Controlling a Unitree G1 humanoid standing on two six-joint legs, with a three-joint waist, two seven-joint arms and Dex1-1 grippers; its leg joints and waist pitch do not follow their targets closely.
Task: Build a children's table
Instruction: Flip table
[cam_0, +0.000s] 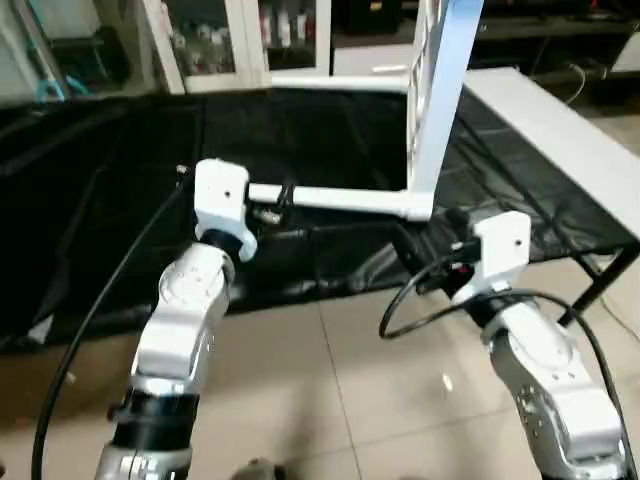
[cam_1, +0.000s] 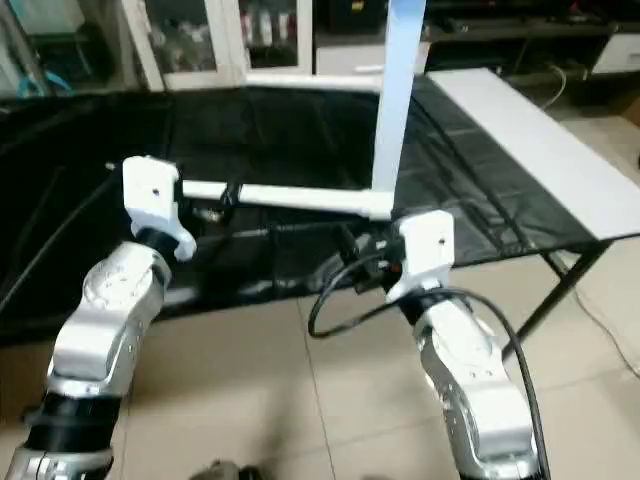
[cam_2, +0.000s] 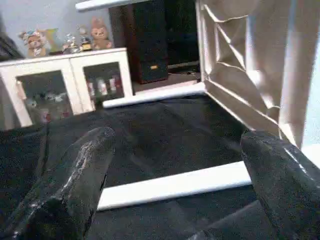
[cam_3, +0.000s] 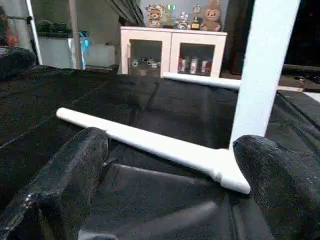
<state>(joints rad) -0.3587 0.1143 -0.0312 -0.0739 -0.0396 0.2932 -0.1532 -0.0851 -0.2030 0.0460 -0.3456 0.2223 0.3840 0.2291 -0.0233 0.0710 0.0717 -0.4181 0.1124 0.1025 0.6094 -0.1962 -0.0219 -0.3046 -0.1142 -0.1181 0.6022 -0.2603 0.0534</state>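
Tabletop (cam_0: 440, 90) standing on edge on black cover (cam_0: 120, 200), ribbed underside facing left, at least three legs (cam_0: 340, 200) fitted and pointing level toward left. Left gripper (cam_2: 175, 165) spread wide, empty, just before near leg. Right gripper (cam_3: 170, 175) spread wide, empty, near corner socket (cam_3: 227, 172).

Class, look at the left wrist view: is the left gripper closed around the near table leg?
No. The left gripper stands wide open, and the near leg lies on the black cover beyond its fingertips, ungripped.
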